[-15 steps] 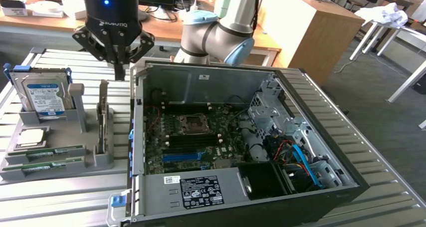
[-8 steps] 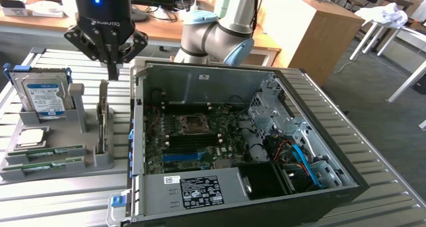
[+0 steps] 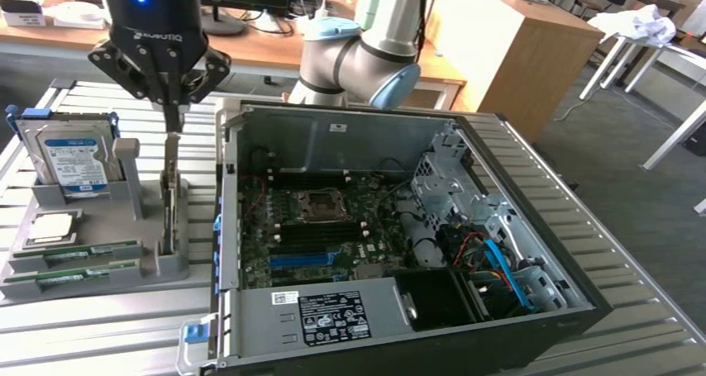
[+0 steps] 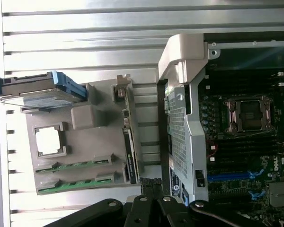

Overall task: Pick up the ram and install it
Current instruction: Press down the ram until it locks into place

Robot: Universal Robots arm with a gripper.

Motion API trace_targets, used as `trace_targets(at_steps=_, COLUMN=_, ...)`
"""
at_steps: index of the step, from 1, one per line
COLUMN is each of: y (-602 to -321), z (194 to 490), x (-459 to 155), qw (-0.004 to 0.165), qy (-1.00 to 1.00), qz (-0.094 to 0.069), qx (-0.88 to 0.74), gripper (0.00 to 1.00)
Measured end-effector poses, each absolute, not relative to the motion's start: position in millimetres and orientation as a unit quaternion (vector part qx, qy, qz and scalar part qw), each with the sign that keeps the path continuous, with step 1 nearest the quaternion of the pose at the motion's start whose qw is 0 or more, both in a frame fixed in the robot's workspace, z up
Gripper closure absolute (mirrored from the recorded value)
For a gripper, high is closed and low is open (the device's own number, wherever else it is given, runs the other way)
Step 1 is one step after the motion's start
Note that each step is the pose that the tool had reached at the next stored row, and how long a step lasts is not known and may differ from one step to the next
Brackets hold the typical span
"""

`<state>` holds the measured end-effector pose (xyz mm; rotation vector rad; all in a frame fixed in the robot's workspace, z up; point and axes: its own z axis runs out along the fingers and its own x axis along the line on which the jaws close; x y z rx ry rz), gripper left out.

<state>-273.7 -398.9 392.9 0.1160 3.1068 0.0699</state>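
green ram sticks (image 3: 79,254) are seen standing in grey tray (image 3: 165,264) slots in the exterior view, gripper (image 3: 174,126) pressed together just over the upright card (image 3: 171,186); in the wrist view the ram sticks (image 4: 73,165) are seen apart from the gripper (image 4: 150,182).

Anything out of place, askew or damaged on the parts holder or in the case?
Nothing looks spilled or damaged. Two ram sticks stand on edge in slots of the holder, the hard drive stands upright, and the shut gripper is over the tall upright card, not the ram.
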Motion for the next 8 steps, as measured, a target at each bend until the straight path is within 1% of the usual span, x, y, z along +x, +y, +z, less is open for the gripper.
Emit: trace_targets(at_steps=8, y=-398.9, z=392.9, x=-298.9, qw=0.017, qy=0.999, qz=0.022, qx=0.037, gripper=0.9)
